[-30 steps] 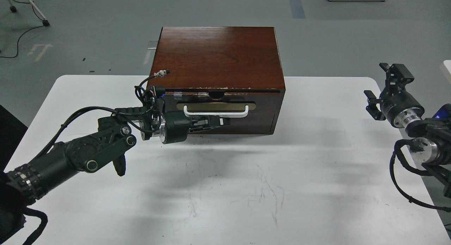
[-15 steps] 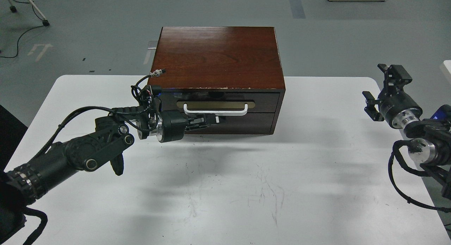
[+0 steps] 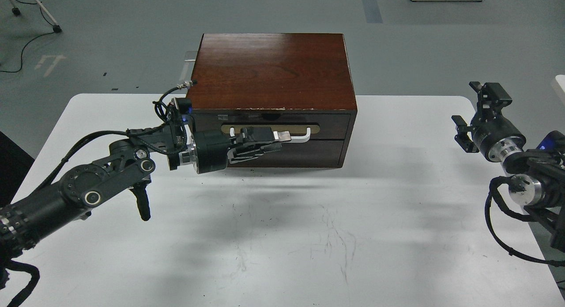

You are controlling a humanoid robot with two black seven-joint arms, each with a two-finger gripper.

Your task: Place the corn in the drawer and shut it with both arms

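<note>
The drawer (image 3: 271,126) has a dark reddish-brown front and sits pushed in flush with the wooden cabinet (image 3: 271,70). Its white bar handle (image 3: 302,136) shows to the right of my left gripper. My left gripper (image 3: 279,141) hovers just in front of the handle's left half. Its fingers are close together and hold nothing that I can see. My right gripper (image 3: 474,110) is open and empty above the table's right edge, well apart from the cabinet. The corn is out of view.
The cabinet stands at the back middle of the white table (image 3: 282,236). A plain lower panel (image 3: 304,154) lies under the drawer. The grey floor lies beyond the table's far edge.
The drawer has slid from slightly open to fully in. My left gripper has risen from under the handle to in front of it. My right gripper has drifted slightly left.
</note>
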